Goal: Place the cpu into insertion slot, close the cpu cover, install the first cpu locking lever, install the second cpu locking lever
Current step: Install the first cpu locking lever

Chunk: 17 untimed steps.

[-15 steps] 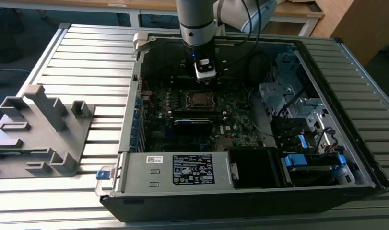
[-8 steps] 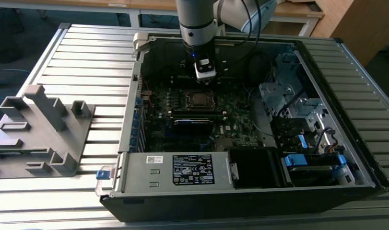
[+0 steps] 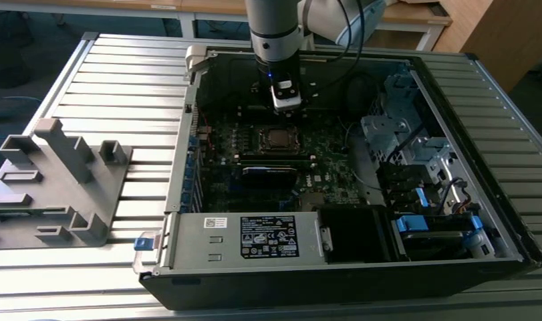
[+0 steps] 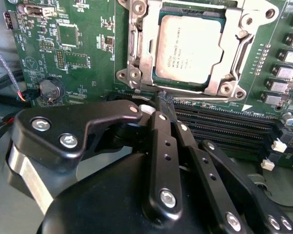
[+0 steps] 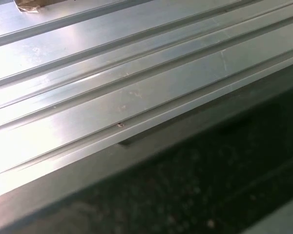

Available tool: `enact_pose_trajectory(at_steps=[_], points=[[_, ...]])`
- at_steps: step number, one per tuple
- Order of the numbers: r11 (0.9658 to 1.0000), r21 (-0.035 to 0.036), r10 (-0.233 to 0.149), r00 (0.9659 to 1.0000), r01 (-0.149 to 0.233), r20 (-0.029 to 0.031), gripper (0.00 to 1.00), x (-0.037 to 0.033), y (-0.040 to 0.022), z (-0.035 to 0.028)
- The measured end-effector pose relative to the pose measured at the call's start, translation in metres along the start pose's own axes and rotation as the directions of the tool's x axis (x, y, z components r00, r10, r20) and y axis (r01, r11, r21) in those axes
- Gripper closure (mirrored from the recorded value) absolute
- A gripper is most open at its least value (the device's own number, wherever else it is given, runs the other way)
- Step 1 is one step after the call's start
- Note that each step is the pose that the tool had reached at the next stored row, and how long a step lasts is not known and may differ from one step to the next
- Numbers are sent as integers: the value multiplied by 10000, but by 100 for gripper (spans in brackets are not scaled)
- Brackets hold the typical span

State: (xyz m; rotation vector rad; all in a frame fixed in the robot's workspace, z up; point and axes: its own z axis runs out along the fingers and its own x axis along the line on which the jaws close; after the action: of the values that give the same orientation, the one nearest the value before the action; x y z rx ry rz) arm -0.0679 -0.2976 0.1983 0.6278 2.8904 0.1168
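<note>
Silvery cpu (image 4: 187, 48) in framed socket

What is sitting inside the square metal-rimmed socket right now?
The square silvery-topped cpu lies in the insertion slot, framed by the thin silvery metal cpu cover. The socket's contacts beneath the chip are covered.
</note>
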Motion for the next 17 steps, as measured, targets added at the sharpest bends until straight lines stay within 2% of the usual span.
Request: enact_pose_trajectory(at_steps=[5,10,17], points=[[10000,-44,25,10000,-25,-18,90,8,18,1],[10000,-53,34,10000,-34,-22,90,10,19,1],[10000,-82,30,10000,-30,-8,90,12,18,2]])
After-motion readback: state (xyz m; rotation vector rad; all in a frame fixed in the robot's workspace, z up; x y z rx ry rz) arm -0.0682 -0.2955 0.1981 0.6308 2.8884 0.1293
